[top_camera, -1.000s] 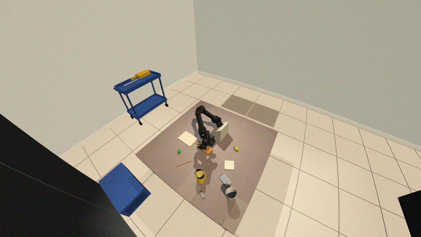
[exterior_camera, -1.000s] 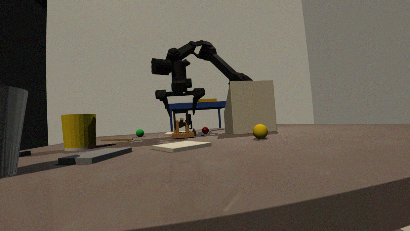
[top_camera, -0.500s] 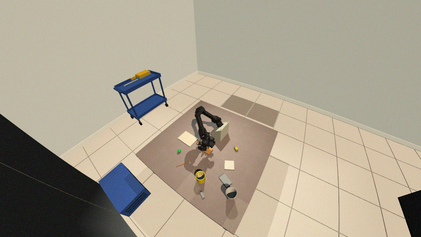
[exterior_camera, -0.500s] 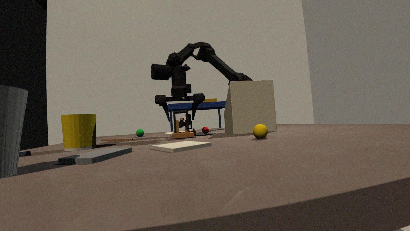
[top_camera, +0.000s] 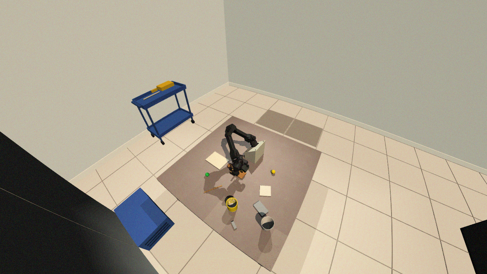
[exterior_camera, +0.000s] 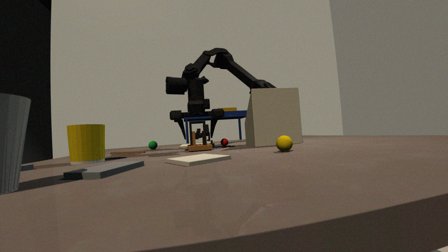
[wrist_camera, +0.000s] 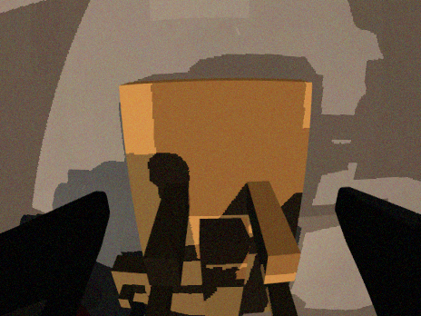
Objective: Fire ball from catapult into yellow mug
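My gripper is open and empty, pointing down with its fingers on either side of the wooden catapult. The gripper hides much of the catapult in the top view. The yellow mug stands upright on the mat. A red ball lies beyond the catapult, towards the pedestal, and is hidden in the top view. A green ball and a yellow ball lie on opposite sides of the catapult.
The arm stands on a cream pedestal. A thin stick lies between catapult and mug. A cream pad, a grey block and a white cup are nearby. Another cream pad lies behind.
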Motion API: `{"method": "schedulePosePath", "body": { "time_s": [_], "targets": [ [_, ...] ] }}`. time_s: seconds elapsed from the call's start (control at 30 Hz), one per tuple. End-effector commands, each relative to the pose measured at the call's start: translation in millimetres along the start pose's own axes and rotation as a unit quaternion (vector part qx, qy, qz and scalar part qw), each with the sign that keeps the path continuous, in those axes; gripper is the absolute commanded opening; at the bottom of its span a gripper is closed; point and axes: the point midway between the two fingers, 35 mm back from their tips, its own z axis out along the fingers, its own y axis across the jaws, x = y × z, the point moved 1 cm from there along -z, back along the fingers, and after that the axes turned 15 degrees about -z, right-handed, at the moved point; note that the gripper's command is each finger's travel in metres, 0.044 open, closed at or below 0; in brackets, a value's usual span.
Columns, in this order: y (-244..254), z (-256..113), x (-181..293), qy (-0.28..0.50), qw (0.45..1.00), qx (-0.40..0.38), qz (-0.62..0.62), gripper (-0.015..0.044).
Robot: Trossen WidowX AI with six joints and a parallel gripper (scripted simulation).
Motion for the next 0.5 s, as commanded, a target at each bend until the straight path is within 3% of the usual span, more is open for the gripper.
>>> {"method": "schedulePosePath", "body": {
  "time_s": [0.0,0.13,0.47],
  "targets": [
    [1.7,6.7,0.2,0.002,1.000,-0.002,-0.003,0.0440],
    [2.1,10.5,0.2,0.002,1.000,-0.002,-0.003,0.0440],
    [0.9,7.4,0.0,0.000,1.000,-0.001,0.000,0.0177]
  ]
}}
